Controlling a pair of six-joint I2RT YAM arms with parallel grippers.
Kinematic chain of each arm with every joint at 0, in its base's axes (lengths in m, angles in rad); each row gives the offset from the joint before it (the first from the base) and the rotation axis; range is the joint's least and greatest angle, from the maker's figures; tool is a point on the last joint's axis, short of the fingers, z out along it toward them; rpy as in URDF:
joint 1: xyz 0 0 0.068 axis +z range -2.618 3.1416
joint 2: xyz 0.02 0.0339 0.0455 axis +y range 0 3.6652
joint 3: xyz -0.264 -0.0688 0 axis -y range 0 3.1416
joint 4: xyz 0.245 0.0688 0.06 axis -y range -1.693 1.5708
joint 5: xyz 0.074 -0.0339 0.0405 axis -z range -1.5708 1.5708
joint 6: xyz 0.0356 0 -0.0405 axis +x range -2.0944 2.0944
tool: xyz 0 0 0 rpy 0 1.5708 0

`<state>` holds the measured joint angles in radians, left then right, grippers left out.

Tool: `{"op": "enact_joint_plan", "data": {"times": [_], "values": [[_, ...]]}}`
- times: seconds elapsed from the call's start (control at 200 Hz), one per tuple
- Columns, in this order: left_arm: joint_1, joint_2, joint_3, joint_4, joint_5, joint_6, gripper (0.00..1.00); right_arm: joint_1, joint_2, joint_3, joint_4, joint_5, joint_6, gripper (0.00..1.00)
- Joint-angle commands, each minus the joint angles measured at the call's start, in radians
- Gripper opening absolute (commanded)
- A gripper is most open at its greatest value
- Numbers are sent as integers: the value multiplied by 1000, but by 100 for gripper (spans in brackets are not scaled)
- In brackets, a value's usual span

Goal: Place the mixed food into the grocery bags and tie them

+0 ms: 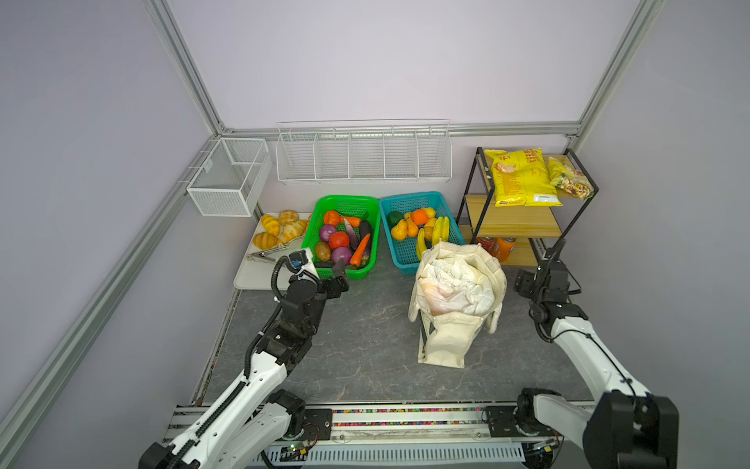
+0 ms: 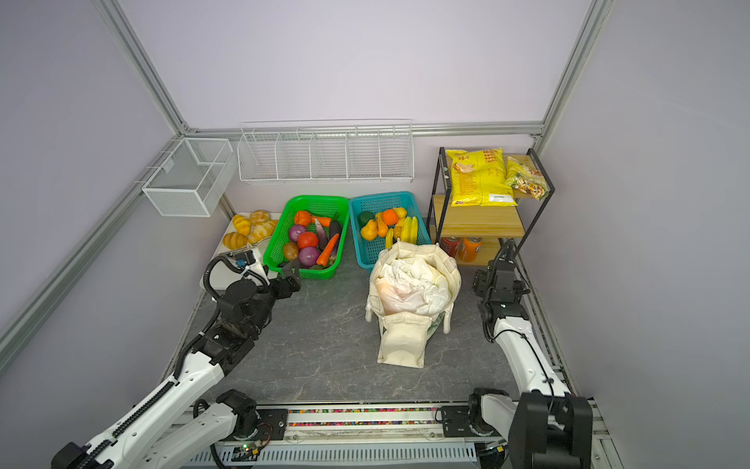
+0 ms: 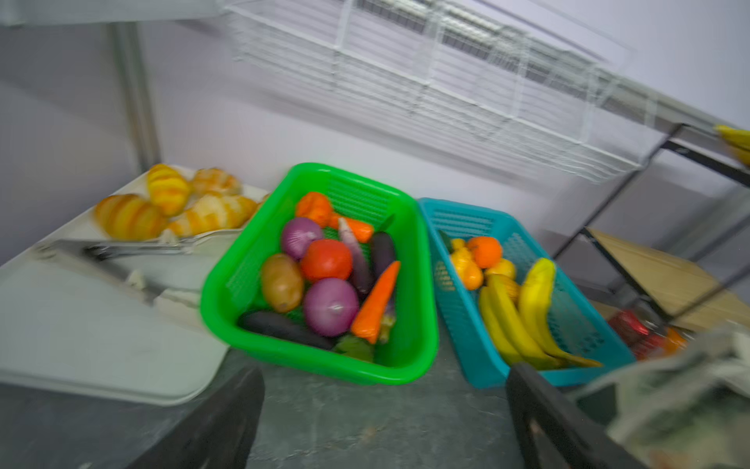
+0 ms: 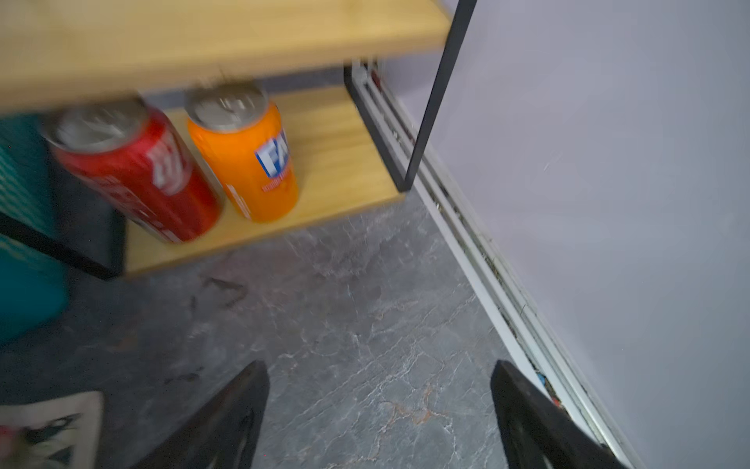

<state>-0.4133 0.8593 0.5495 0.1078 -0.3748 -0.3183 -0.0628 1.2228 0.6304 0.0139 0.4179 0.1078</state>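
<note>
The cream canvas tote (image 1: 448,345) (image 2: 404,345) stands right of centre in both top views. The crinkly white plastic bag (image 1: 462,284) (image 2: 414,276) is stuffed into its mouth, and an orange-pink tint shows through the plastic. Yellow toy bananas (image 1: 440,229) (image 3: 535,300) and a round orange fruit (image 1: 420,217) (image 3: 485,251) lie in the teal basket (image 1: 410,197) behind the tote. My left gripper (image 1: 339,267) (image 3: 385,371) is open and empty at the green basket's front edge. My right gripper (image 1: 555,249) (image 4: 380,365) is open and empty over bare tabletop, right of the tote near the shelf's foot.
A green basket (image 1: 345,197) holds vegetables. A white tray (image 1: 259,276) at the left carries croissants and tongs (image 1: 264,256). A wood shelf rack (image 1: 523,221) at the back right holds a big yellow chip bag (image 1: 519,178) and two cans (image 4: 243,154). Wire baskets (image 1: 363,156) hang on the wall.
</note>
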Motion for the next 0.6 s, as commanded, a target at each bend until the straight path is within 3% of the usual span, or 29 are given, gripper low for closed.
{"op": "enact_joint_plan", "data": {"times": [0.0,0.12,0.285,0.46,0.595], "values": [[125,52,-70,145,-55,97,99,2,112,-56,323,12,-48,89],[234,201,-88,267,-24,145,99,24,206,-76,404,-30,-69,89],[265,444,-105,483,-17,290,99,44,179,-146,510,-115,-76,89],[293,620,-149,737,28,329,99,37,171,-301,817,-189,-54,89],[329,692,-155,795,71,300,99,41,275,-360,1024,-202,-61,89]]}}
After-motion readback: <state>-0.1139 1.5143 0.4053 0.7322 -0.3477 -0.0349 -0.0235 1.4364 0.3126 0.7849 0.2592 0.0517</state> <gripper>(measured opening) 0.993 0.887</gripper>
